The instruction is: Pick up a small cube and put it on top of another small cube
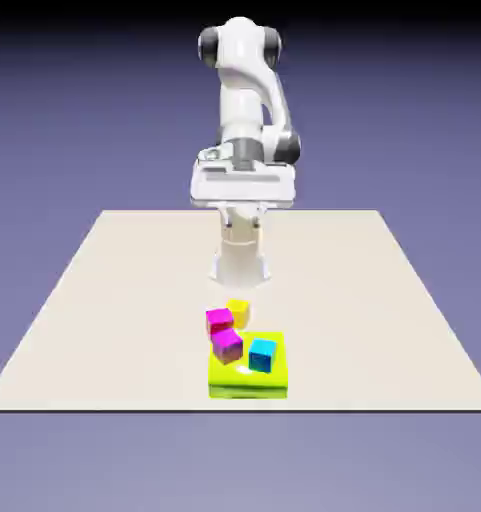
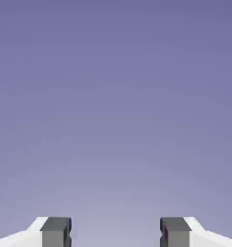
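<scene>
A white robot arm [image 1: 246, 110] is standing near the middle of a pale counter [image 1: 104, 320]; its hand is held high and level, well apart from the blocks below. In the hand view the gripper [image 2: 115, 232] is pointing at plain blue-violet backdrop only; its two grey fingertips [image 2: 55, 231] are spread wide with nothing between them.

Near the counter's front edge a large flat lime-yellow block [image 1: 249, 378] is lying; a purple-magenta cube [image 1: 227, 345] is sitting at its corner on the exterior view's left, and a cyan cube [image 1: 263, 354] is resting on top of it. Just behind, a bright magenta cube [image 1: 219, 320] is sitting on the counter.

The small cube [image 1: 239, 312], pale yellow, is sitting on the counter, touching or nearly touching the bright magenta cube on the exterior view's right.

It is probably light, rigid and smooth-faced, so it is likely handling easily; a pinch across two opposite flat sides seems best, choosing the pair clear of the magenta neighbour, since crowding is the main risk.
</scene>
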